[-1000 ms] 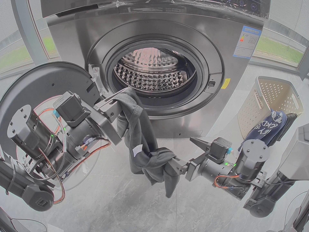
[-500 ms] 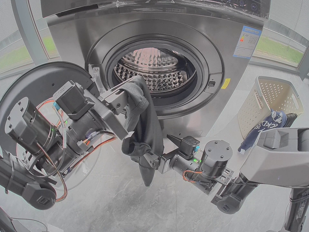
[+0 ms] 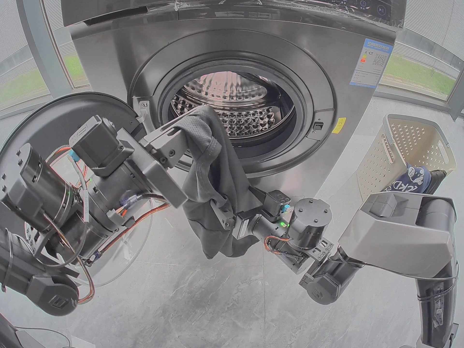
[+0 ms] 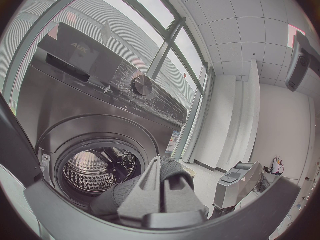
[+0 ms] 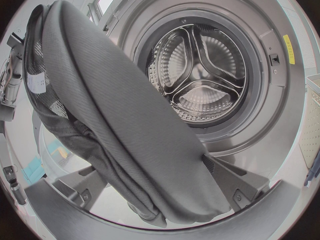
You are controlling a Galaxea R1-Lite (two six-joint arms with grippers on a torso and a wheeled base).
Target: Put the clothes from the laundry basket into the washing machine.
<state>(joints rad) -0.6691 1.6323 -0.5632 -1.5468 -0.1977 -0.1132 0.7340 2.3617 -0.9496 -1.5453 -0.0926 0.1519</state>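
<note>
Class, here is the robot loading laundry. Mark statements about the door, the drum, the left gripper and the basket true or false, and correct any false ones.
1. The washing machine has its door shut. False: the door stands swung open.
2. The left gripper is shut on the dark grey garment. True.
3. Clothes lie in the drum. False: the drum is empty.
4. A blue garment hangs over the rim of the laundry basket. True.
</note>
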